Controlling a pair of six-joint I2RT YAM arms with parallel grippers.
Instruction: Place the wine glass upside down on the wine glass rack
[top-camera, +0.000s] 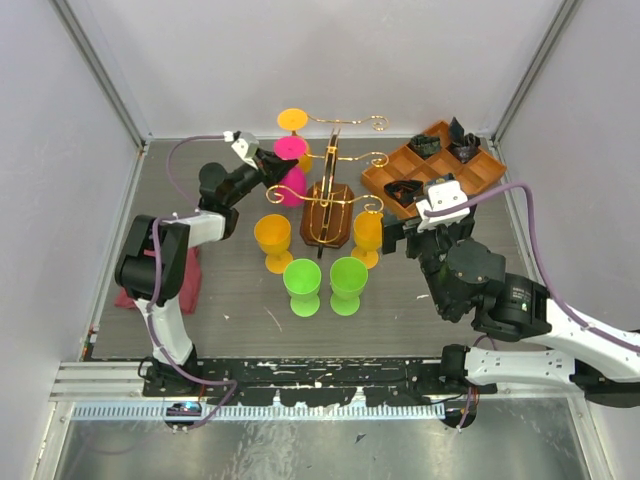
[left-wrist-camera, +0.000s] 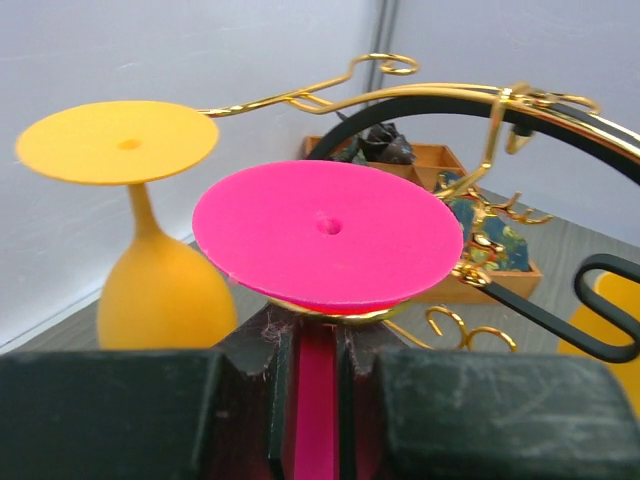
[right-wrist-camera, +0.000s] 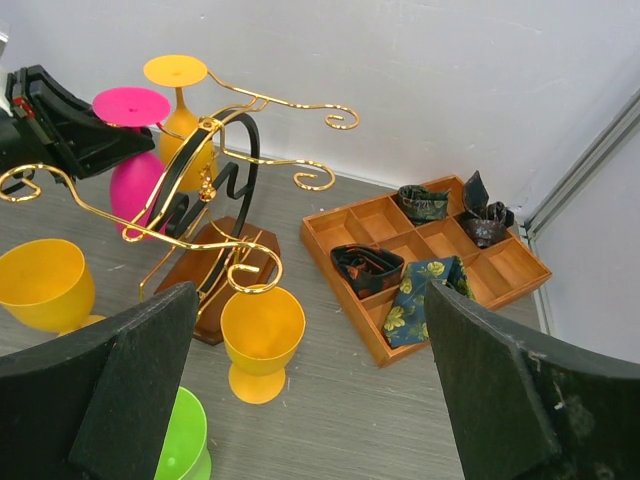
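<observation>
bright, even light, soft shadows; wrist views blur at near edges.

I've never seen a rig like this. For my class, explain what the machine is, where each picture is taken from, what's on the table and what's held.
Two robot arms stand at the table's near edge, each with a two-finger gripper. One picture looks down from above; the other two come from wrist cameras. On the table: a gold wire rack, two orange goblets and two green goblets, upright, and an orange tray of folded cloths. An orange glass hangs upside down on it. The left gripper is shut on the stem of an upside-down pink glass at the rack. The right gripper is open, empty.
</observation>
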